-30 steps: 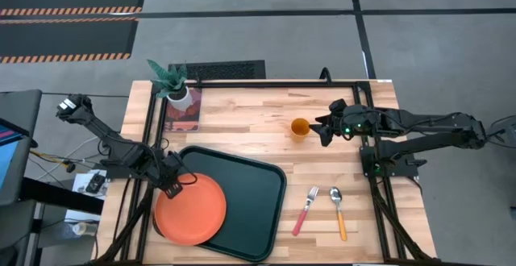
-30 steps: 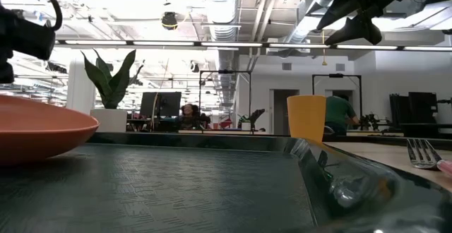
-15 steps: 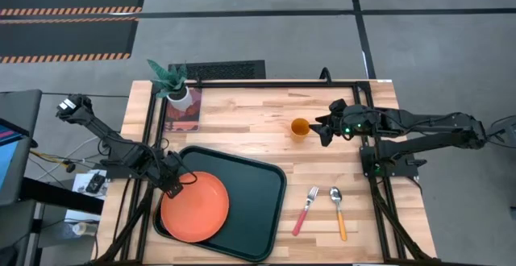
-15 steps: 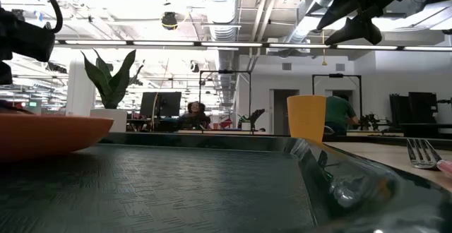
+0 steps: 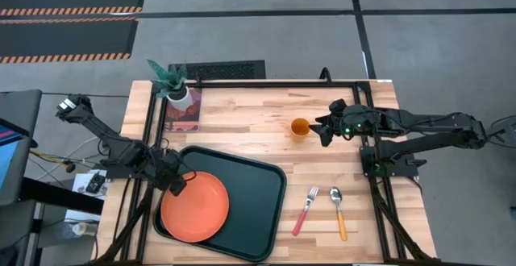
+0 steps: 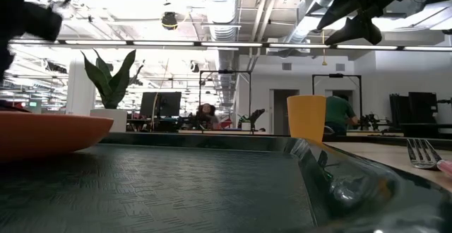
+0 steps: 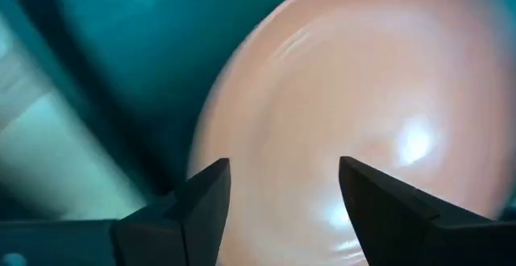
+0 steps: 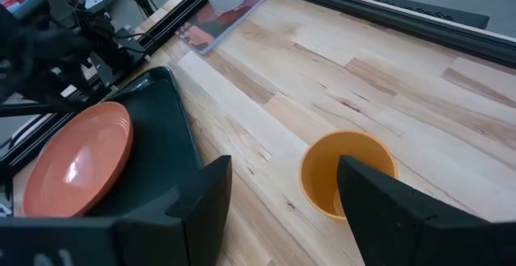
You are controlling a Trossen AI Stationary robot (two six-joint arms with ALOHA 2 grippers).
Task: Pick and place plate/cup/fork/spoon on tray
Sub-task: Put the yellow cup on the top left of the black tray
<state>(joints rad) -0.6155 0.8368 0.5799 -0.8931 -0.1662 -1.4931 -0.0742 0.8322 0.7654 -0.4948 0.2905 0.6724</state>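
Note:
The orange-red plate lies flat in the left half of the dark green tray. My left gripper stands open just over the plate's far-left rim; in its wrist view the fingertips straddle the plate with nothing between them. My right gripper hangs open to the right of the upright orange-yellow cup, with the cup ahead of its fingers. The pink-handled fork and the orange-handled spoon lie on the wood to the right of the tray.
A white pot with a green plant stands on a book at the far left of the table. Black frame rails run along the table's edges. Bare wood lies between the tray, the cup and the cutlery.
My left gripper has carried the plate a little toward the table's right, set it down flat in the tray, opened and let go, then risen slightly. The plate, tipped at first, now lies level.

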